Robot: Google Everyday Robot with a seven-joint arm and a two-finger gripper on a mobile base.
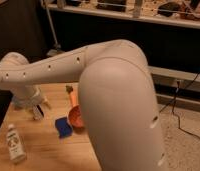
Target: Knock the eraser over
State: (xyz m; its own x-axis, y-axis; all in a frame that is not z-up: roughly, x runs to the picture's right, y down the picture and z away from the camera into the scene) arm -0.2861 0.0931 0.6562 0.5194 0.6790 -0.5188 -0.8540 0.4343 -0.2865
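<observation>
The tool (pixel 36 103), grip state unclear, hangs over the eraser (pixel 38 113), standing upright, long axis vertical.

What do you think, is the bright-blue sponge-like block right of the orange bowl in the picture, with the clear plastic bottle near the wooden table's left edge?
Wrong side: the camera view shows the bright-blue sponge-like block left of the orange bowl. The clear plastic bottle is indeed near the wooden table's left edge. The gripper is well above the table beyond the bottle.
</observation>
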